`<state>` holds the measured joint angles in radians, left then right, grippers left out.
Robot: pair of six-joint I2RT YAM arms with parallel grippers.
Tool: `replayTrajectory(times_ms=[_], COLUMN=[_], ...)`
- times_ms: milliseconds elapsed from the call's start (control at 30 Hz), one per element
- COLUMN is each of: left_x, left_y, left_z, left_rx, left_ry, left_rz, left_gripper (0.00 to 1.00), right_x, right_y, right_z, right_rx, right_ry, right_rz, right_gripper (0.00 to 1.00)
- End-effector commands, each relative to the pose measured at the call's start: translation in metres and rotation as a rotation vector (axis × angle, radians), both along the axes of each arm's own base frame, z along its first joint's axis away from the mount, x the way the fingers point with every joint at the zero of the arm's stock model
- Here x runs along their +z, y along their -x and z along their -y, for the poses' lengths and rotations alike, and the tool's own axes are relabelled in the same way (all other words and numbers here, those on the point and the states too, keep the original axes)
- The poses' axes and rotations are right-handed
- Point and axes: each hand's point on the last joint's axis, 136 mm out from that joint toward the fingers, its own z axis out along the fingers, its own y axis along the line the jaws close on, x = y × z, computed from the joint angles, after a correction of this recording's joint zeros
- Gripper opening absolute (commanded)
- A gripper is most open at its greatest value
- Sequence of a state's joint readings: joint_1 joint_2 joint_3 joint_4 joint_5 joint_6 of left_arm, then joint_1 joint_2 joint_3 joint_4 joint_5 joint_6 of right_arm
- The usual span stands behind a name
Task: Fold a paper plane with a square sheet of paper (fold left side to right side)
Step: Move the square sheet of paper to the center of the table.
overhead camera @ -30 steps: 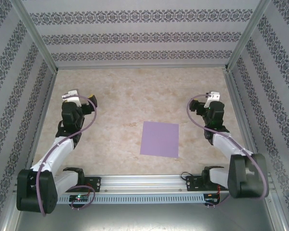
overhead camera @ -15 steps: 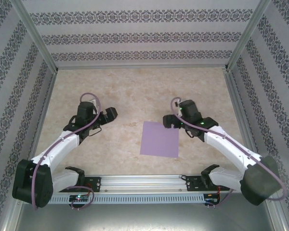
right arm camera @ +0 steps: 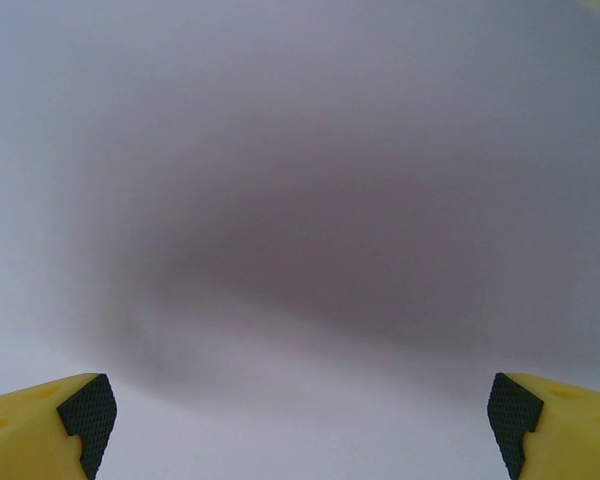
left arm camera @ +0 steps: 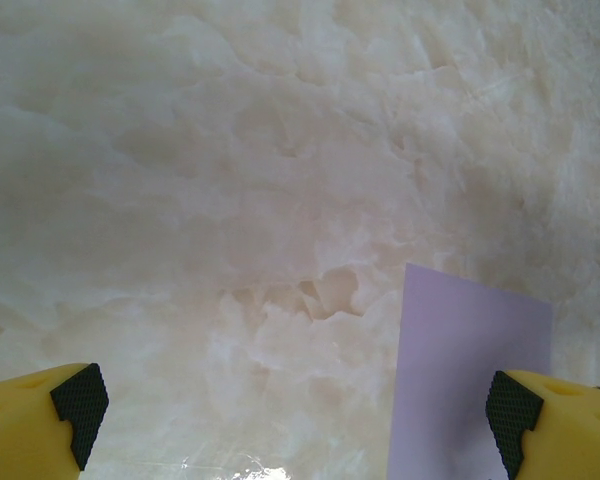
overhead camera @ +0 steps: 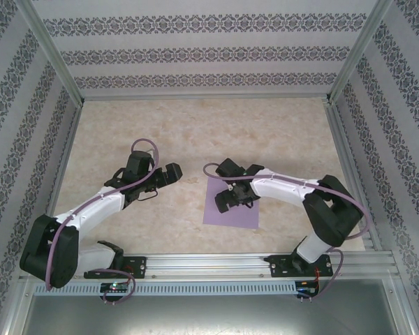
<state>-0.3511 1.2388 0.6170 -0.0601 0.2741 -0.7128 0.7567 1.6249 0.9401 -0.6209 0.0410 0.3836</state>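
Paper (overhead camera: 244,213) on table (overhead camera: 195,125), right hand (overhead camera: 227,202) overhead

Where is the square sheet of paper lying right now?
In the top view the square sheet of paper lies flat on the table, right of centre, under the right tool.

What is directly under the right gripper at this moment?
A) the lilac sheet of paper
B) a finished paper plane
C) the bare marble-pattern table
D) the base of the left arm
A: in the top view the right gripper is over the left part of the flat square sheet of paper, and its wrist camera looks down on plain lilac paper.
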Motion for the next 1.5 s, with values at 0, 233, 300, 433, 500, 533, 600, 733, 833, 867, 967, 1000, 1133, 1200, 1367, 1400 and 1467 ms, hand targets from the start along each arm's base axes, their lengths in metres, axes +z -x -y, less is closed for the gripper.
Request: replayTrajectory(times_ms=[0,233,300,433,500,533,600,733,833,867,967,1000,1133,1200,1367,1400,1467], left_x=[0.021,0.022,0.023,0.024,0.024,0.025,0.025,0.024,0.022,0.021,0.018,0.018,0.012,0.007,-0.011,-0.015,-0.026], left_y=[-0.008,-0.006,-0.006,-0.005,-0.004,-0.004,-0.003,0.0,0.002,0.002,0.001,0.0,-0.008,-0.011,-0.018,-0.02,-0.021], left_z=[0.002,-0.005,-0.007,-0.01,-0.01,-0.01,-0.011,-0.011,-0.012,-0.011,-0.002,0.003,0.035,0.052,0.098,0.104,0.114], left_rx=[0.015,0.035,0.041,0.051,0.05,0.05,0.051,0.053,0.059,0.057,0.032,0.013,-0.085,-0.132,-0.225,-0.229,-0.233], left_ry=[0.001,-0.023,-0.028,-0.039,-0.041,-0.041,-0.043,-0.042,-0.04,-0.034,0.002,0.019,0.119,0.151,0.189,0.19,0.188], left_rz=[0.058,0.059,0.06,0.062,0.062,0.06,0.056,0.045,0.028,0.022,0.003,-0.003,-0.052,-0.083,-0.154,-0.166,-0.196], left_gripper=[1.0,1.0,1.0,1.0,1.0,1.0,1.0,1.0,1.0,1.0,0.99,0.98,0.87,0.81,0.64,0.62,0.59], right_x=[-0.006,-0.023,-0.025,-0.028,-0.028,-0.028,-0.027,-0.023,-0.008,0.0,0.029,0.037,0.048,0.04,0.02,0.018,0.014], right_y=[-0.006,-0.014,-0.02,-0.039,-0.051,-0.057,-0.07,-0.091,-0.099,-0.1,-0.105,-0.107,-0.117,-0.121,-0.139,-0.142,-0.147], right_z=[-0.002,-0.007,-0.011,-0.025,-0.035,-0.041,-0.051,-0.067,-0.071,-0.072,-0.066,-0.062,-0.03,-0.013,0.013,0.016,0.017], right_rx=[-0.009,-0.004,-0.009,-0.015,-0.013,-0.007,0.001,0.006,0.008,0.008,-0.01,-0.021,-0.098,-0.133,-0.203,-0.207,-0.213], right_ry=[0.032,0.07,0.072,0.071,0.061,0.055,0.041,0.012,-0.013,-0.033,-0.084,-0.098,-0.125,-0.111,-0.109,-0.105,-0.105], right_rz=[-0.002,-0.018,-0.011,0.018,0.03,0.035,0.046,0.06,0.094,0.108,0.166,0.182,0.198,0.175,0.138,0.136,0.127], right_gripper=[0.98,0.98,0.98,0.98,0.98,0.98,0.98,0.98,0.98,0.98,0.98,0.98,0.98,0.98,0.98,0.98,0.98])
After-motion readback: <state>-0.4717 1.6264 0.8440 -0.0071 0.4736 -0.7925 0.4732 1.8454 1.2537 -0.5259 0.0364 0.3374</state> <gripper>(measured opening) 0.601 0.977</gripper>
